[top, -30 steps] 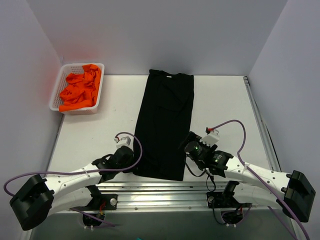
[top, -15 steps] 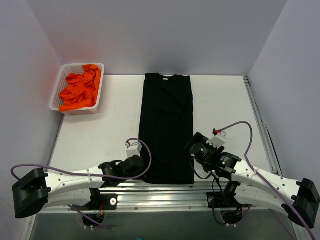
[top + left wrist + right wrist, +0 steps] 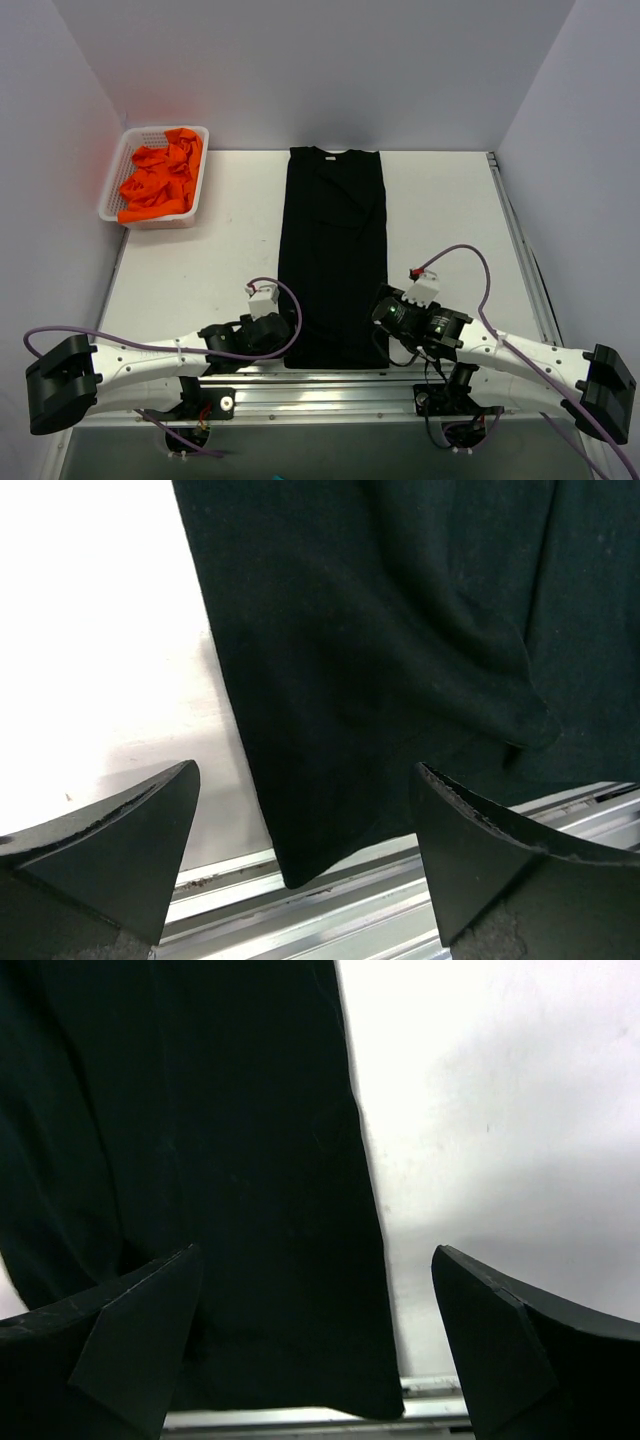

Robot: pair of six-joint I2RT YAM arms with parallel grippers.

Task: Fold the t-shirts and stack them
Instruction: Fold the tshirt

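Observation:
A black t-shirt [image 3: 333,250] lies flat as a long narrow strip down the middle of the table, collar at the far end. Its near hem reaches over the table's front edge. My left gripper [image 3: 280,335] is open at the hem's left corner, which shows between the spread fingers in the left wrist view, gripper [image 3: 305,770], shirt [image 3: 380,630]. My right gripper [image 3: 388,318] is open at the hem's right corner, gripper [image 3: 316,1250], shirt [image 3: 200,1110]. Nothing is held. Several crumpled orange t-shirts [image 3: 160,180] fill the basket at the far left.
The white mesh basket [image 3: 112,190] stands at the far left corner against the wall. An aluminium rail [image 3: 320,385] runs along the near edge under the hem, also seen as rail [image 3: 400,900]. Walls close in the left, back and right sides.
The black shirt was drawn toward the near edge and straightened. The left gripper then opened and let go of the hem's left corner. The right gripper stayed open and shifted slightly left.

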